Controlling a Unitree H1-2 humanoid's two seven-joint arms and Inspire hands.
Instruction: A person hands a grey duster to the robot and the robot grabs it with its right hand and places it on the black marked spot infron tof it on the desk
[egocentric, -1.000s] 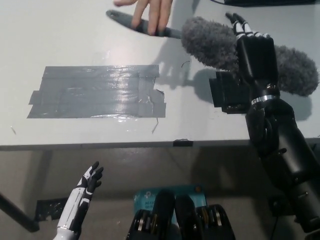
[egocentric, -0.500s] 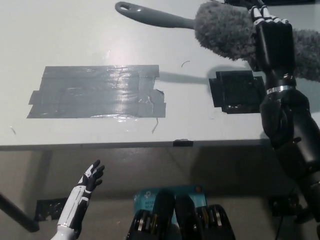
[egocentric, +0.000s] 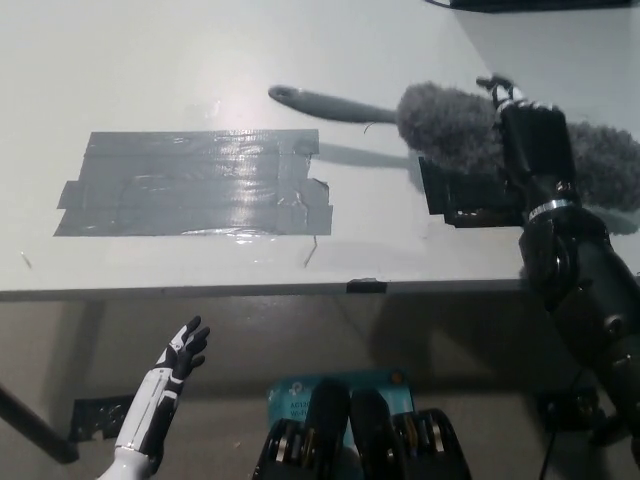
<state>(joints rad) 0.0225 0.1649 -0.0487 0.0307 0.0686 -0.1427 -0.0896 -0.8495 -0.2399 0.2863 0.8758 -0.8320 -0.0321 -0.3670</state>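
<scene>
One duster (egocentric: 455, 128) is held by the black right hand (egocentric: 530, 150), fingers wrapped round its fluffy grey head. The head hangs over the black marked spot (egocentric: 462, 195) on the desk (egocentric: 150, 60); the handle points left. A grey tape patch (egocentric: 195, 185) lies well left of the spot. White left hand (egocentric: 180, 352) rests below the desk edge, fingers spread, holding nothing.

White left hand (egocentric: 178, 358); black right hand (egocentric: 535, 150), silver wrist ring.

Fluffy grey duster (egocentric: 455, 125) (handle pointing left) over black marked spot (egocentric: 470, 195).
</scene>
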